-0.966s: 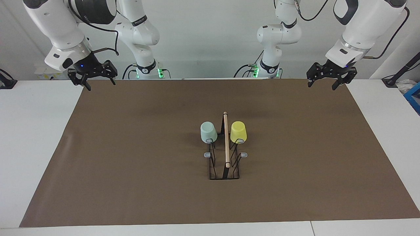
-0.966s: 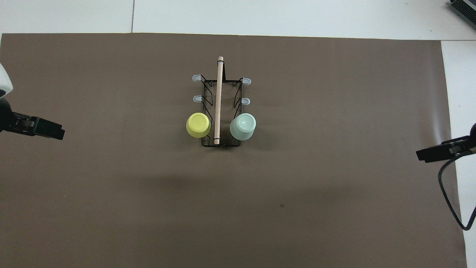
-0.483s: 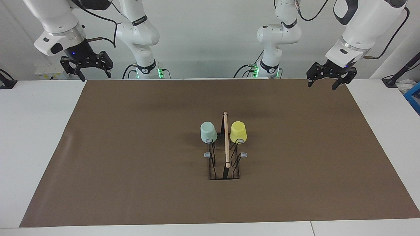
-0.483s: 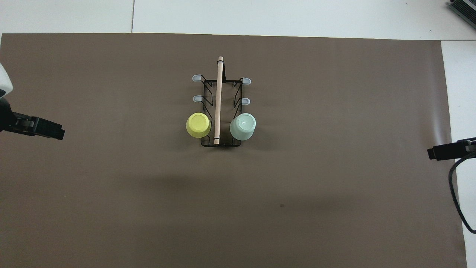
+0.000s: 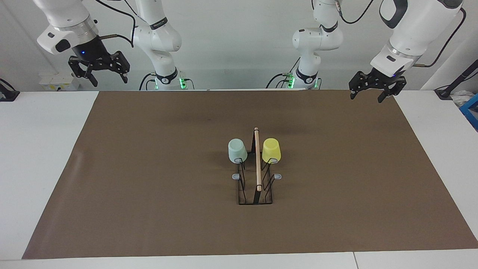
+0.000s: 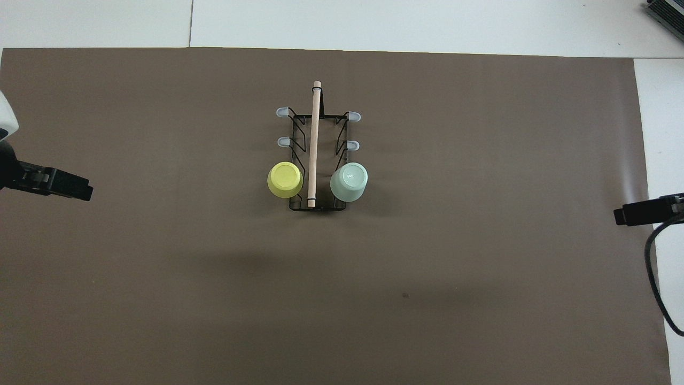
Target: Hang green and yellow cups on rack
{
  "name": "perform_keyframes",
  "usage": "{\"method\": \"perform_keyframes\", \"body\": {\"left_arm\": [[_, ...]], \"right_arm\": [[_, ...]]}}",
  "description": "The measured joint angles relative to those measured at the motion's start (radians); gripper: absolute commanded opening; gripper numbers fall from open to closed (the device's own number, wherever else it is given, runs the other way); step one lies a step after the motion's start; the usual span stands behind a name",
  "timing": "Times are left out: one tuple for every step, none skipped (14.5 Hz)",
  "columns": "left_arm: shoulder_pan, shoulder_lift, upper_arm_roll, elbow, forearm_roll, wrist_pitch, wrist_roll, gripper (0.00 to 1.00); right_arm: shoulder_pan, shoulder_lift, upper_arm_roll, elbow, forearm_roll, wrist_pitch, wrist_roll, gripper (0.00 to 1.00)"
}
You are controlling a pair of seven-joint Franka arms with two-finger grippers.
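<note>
Rack [image 5: 255, 186]: thin black wire, looking like painted metal, carrying a pale, matt wooden rod [image 5: 257, 160] and smooth grey peg tips [image 5: 235, 176]. Green cup [image 5: 236, 150] and yellow cup [image 5: 271, 150]: smooth plastic, showing a soft sheen. Brown mat [image 5: 149, 179]: matt and paper-like, lying flat. White tabletop [image 5: 41, 142]: smooth, showing a faint gloss. Arm shells [image 5: 410, 33]: looking like glossy white plastic.

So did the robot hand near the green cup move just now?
Yes. The right gripper rose almost straight up at the brown mat's edge, jaws open. The green cup stayed hung on the rack.
</note>
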Motion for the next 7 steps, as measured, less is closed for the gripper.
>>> {"method": "perform_keyframes", "body": {"left_arm": [[0.000, 0.000, 0.000, 0.000, 0.000, 0.000, 0.000, 1.00], [0.000, 0.000, 0.000, 0.000, 0.000, 0.000, 0.000, 1.00], [0.000, 0.000, 0.000, 0.000, 0.000, 0.000, 0.000, 1.00], [0.000, 0.000, 0.000, 0.000, 0.000, 0.000, 0.000, 1.00], [0.000, 0.000, 0.000, 0.000, 0.000, 0.000, 0.000, 1.00], [0.000, 0.000, 0.000, 0.000, 0.000, 0.000, 0.000, 1.00], [0.000, 0.000, 0.000, 0.000, 0.000, 0.000, 0.000, 1.00]], "right_arm": [[0.033, 0.010, -0.032, 0.007, 0.000, -0.001, 0.025, 1.00], [0.071, 0.018, -0.073, 0.014, 0.000, -0.001, 0.039, 1.00], [0.105, 0.024, -0.110, 0.019, 0.000, -0.001, 0.047, 1.00], [0.127, 0.030, -0.134, 0.022, 0.000, -0.001, 0.052, 1.00], [0.137, 0.035, -0.144, 0.024, 0.000, -0.001, 0.054, 1.00], [0.142, 0.041, -0.147, 0.025, 0.000, -0.001, 0.062, 1.00], [0.149, 0.046, -0.148, 0.026, 0.000, -0.001, 0.078, 1.00]]}}
